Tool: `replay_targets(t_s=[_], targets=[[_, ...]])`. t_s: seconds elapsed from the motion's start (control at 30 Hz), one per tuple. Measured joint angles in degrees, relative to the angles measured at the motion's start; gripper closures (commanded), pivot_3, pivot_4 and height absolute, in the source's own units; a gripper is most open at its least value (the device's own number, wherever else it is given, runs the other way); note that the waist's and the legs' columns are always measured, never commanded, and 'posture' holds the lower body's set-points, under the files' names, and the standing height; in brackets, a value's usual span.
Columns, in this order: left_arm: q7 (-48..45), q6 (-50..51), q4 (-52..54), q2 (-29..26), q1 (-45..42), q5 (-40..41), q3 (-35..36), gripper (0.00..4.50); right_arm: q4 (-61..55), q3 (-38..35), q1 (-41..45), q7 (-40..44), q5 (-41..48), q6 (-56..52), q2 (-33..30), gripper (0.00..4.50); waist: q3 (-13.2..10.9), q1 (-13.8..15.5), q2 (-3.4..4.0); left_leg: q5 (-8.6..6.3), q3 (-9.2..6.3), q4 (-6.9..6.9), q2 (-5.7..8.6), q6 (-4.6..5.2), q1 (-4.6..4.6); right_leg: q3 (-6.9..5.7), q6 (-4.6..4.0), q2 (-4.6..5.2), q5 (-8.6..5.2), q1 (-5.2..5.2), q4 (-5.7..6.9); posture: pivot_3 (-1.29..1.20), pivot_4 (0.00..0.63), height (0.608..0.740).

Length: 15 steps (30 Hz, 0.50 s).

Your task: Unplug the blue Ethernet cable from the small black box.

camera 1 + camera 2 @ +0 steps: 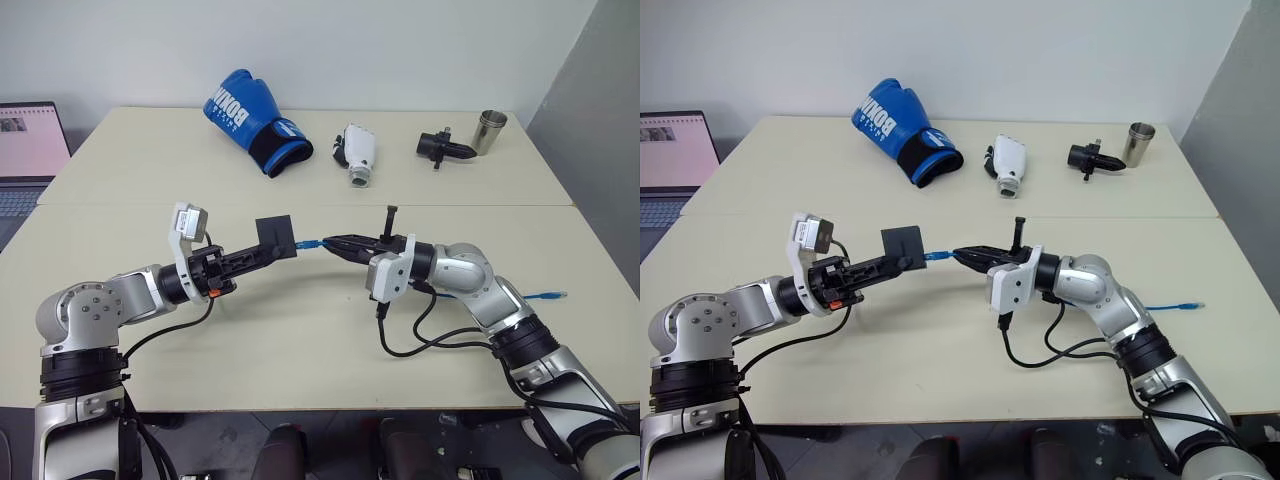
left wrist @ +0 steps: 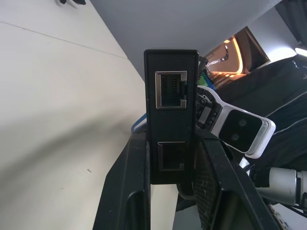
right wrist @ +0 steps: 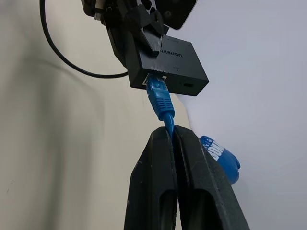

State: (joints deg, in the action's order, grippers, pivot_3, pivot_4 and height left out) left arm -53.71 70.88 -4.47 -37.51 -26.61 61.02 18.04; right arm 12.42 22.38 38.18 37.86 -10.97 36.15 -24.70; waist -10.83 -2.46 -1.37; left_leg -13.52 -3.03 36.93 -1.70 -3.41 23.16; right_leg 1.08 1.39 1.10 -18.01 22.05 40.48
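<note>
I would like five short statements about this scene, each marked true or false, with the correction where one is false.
1. The left gripper holds the small black box above the table. True.
2. The blue Ethernet cable is already out of the box. False: its plug still sits in a port of the box.
3. The right gripper is shut on the blue cable close behind the plug. True.
4. The blue boxing glove lies at the near edge of the table. False: it lies at the far side, beside a white device.
5. The metal cup lies on its side. False: it stands upright, next to a black nozzle-shaped gadget.
</note>
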Motion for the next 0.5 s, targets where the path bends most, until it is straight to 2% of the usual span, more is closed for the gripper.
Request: replay_targets(t_s=[0.13,0.27,0.4,0.5], targets=[[0.1,-0.6,0.0,0.0,0.0,-1.5,-1.8,3.72,-3.6,0.6,-1.1,2.6,1.9,-0.1,-0.1,3.13,0.0,0.1,0.0,0.0,0.0,0.0,0.0,0.0,0.0,0.01,0.0,-0.01,0.0,0.0,0.0,0.0,0.15,0.74],[-1.1,-2.4,0.0,-0.8,-0.4,-3.3,-3.4,3.72,-11.0,0.8,-3.8,8.4,7.0,-5.3,-3.8,2.25,0.0,0.6,0.0,0.0,-0.02,0.0,0.01,0.0,0.0,-0.01,0.0,0.0,0.0,-0.04,-0.04,0.0,0.15,0.74],[-5.1,-5.5,0.9,-2.9,-0.9,-6.6,-7.9,3.72,-21.7,0.5,-7.1,13.1,17.1,-16.8,-6.3,2.18,0.0,0.7,0.01,0.0,-0.06,-0.01,0.01,0.01,-0.01,-0.03,0.0,0.01,0.0,-0.08,-0.07,0.0,0.15,0.74],[-10.1,-10.8,2.4,-4.6,-1.2,-10.6,-12.0,3.72,-28.4,-2.4,-7.8,11.9,26.6,-34.9,-6.4,2.18,0.0,0.8,0.01,0.0,-0.06,-0.01,0.0,0.0,-0.07,-0.03,-0.01,0.01,0.0,-0.12,-0.06,0.0,0.15,0.74]])
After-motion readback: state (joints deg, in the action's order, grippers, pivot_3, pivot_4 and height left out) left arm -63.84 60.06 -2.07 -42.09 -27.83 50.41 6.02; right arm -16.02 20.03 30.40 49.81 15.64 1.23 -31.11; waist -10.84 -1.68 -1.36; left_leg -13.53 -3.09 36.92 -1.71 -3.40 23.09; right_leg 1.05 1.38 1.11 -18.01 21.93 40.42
